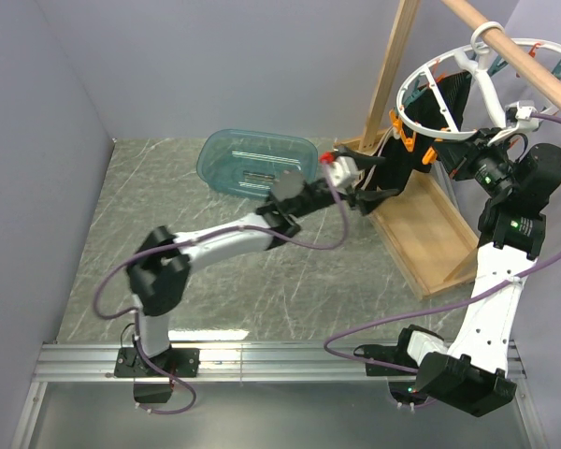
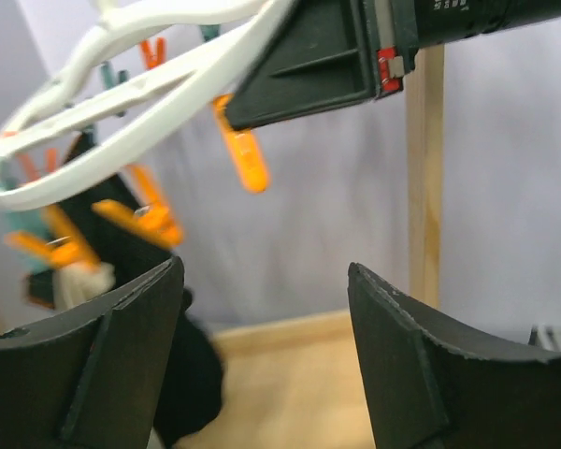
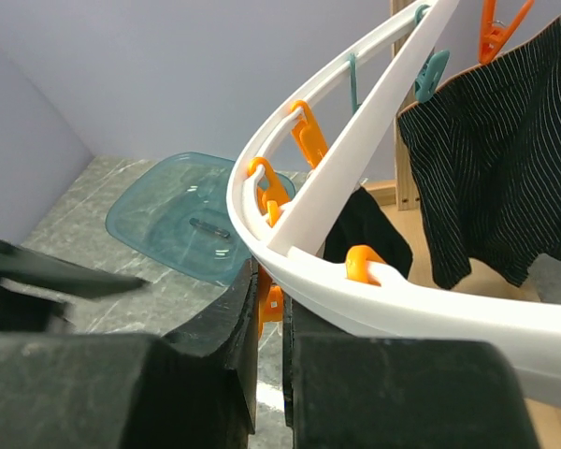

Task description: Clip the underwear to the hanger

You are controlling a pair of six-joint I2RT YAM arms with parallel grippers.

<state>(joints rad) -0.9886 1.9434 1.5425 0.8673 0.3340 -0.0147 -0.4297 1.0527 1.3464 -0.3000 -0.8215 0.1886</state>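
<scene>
A: Entry: underwear (image 1: 397,173). Location, lie?

B: Hung under the near-left rim of the hanger (image 3: 449,309), above the foot of the wooden rack (image 1: 430,243). Long axis top to bottom, pointing down; cream band seen near the clips.

A: Hands?

B: The left hand (image 2: 266,271): wide, empty, just beside the cloth. The right hand (image 3: 273,295): narrow, pinching an orange clip (image 3: 262,313) under the ring.

A: Hazards?

B: Cloth likely slips if the clip bites only an edge. The tilted ring may swing when the pinch lets go.
</scene>
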